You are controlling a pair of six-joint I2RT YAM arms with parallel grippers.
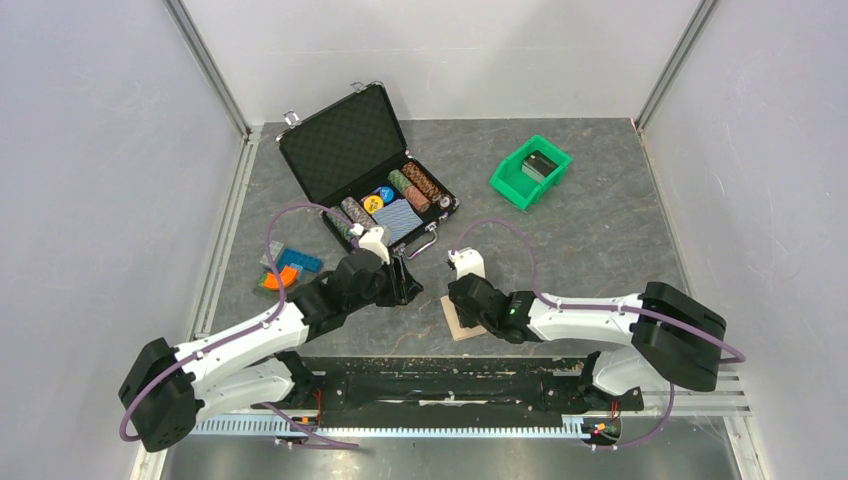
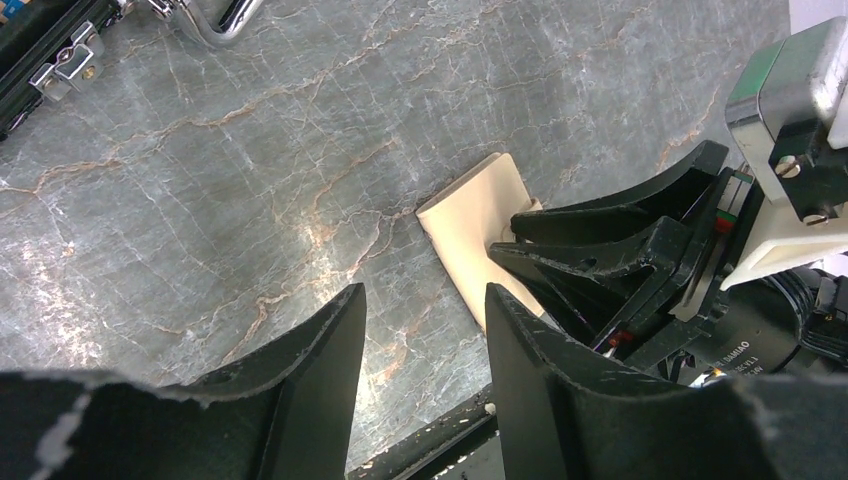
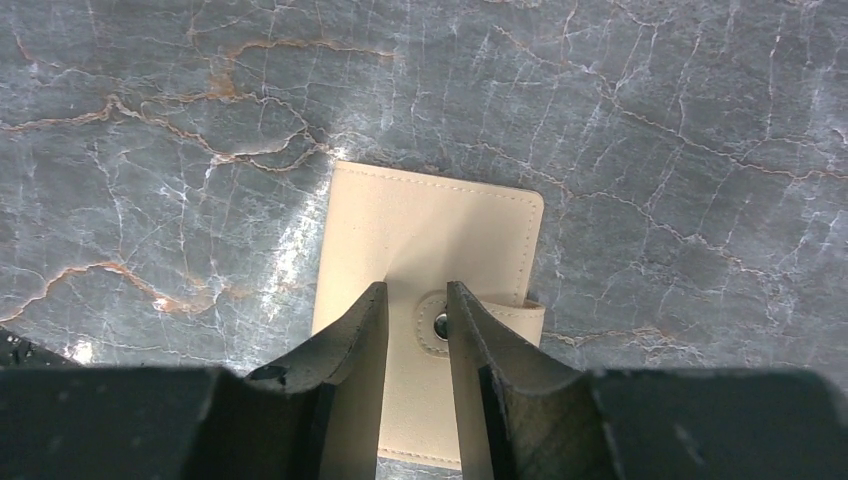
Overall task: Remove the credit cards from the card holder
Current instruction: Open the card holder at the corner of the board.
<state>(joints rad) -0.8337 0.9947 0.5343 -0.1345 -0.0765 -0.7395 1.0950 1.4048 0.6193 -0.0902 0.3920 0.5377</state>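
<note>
The card holder [image 1: 460, 325] is a tan wallet lying folded shut on the grey table near its front edge, its snap tab fastened. It also shows in the left wrist view [image 2: 470, 225] and the right wrist view [image 3: 430, 230]. No credit cards show; the wallet is closed. My right gripper [image 1: 466, 308] hangs just above the wallet, jaws a little apart and empty, straddling the spot beside the snap tab [image 3: 440, 325]; its fingertips frame it in the right wrist view [image 3: 415, 290]. My left gripper [image 1: 408, 283] is open and empty, just left of the wallet [image 2: 425, 295].
An open black chip case [image 1: 365, 165] with poker chips stands at the back left. A green bin [image 1: 530, 172] holding dark items sits at the back right. Blue and orange pieces [image 1: 283, 268] lie at the left. The table's front edge lies just in front of the wallet.
</note>
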